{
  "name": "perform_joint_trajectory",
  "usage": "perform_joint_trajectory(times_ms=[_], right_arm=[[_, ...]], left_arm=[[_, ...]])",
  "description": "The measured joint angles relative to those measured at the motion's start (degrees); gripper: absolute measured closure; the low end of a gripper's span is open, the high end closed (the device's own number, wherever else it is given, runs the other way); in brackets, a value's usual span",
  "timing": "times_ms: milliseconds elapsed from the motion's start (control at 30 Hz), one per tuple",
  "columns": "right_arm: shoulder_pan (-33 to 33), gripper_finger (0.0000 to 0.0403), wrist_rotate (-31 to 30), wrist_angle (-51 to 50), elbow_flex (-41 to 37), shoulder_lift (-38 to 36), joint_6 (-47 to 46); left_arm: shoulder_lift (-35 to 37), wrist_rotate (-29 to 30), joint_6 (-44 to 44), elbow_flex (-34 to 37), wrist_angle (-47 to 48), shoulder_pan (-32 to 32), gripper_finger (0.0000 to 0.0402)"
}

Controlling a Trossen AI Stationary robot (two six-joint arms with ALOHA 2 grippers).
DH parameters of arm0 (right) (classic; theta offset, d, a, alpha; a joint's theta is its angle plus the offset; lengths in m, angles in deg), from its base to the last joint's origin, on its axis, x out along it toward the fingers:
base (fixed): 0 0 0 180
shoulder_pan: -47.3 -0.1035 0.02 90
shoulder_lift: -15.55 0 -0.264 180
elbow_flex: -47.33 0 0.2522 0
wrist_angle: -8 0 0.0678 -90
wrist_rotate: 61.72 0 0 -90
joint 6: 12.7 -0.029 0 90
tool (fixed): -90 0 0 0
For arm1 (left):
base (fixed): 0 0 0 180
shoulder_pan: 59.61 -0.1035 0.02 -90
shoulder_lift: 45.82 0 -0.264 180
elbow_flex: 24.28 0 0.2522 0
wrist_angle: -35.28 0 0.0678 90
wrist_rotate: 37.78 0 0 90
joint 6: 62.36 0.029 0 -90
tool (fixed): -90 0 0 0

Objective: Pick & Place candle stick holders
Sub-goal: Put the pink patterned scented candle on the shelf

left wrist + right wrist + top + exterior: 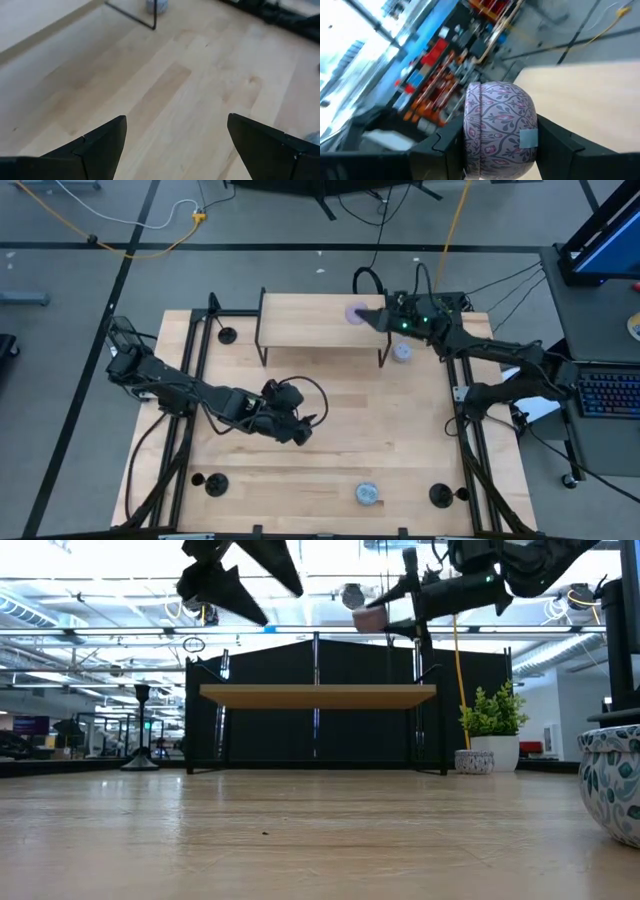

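Currently the right gripper (500,145) is clamped on a purple patterned cup (500,129), holding it above the shelf's (320,320) right end. The left gripper (175,145) has its fingers spread wide with nothing between them, hovering over the bare table (400,430) in front of the shelf. Black holders: one (228,335) just left of the shelf, two (210,483) (440,495) at the table corners farthest from it.
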Motion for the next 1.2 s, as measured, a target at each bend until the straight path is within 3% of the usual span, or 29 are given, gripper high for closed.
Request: perform_joint_trajectory(times_ms=[200,433,667,867,1067,1200], right_arm=[[1.08,0.0226,-0.21,5.90,0.17,2.06,-1.08],[1.68,0.0227,-2.52,4.84,6.10,4.99,1.73],[-1.71,0.0227,-15.91,2.45,14.29,9.79,3.19],[-4.87,0.0227,-26.76,2.04,16.50,15.26,4.76],[-4.96,0.0227,-32.70,-6.23,16.57,16.30,4.45],[-5.29,0.0227,-32.82,-5.67,16.60,16.25,4.43]], left_arm=[[0.00,0.99,3.47,1.21,-6.58,-0.47,0.0050],[-0.04,-1.04,2.16,7.27,-15.66,-1.54,0.0050],[-0.07,-2.33,0.14,12.42,-23.11,-1.52,0.0050],[-0.07,-2.39,-0.61,13.54,-23.26,-1.51,0.0050],[-0.07,-2.49,-1.21,13.64,-21.67,-0.57,0.0050],[-0.07,-2.56,-2.00,13.64,-19.73,-0.55,0.0050]])
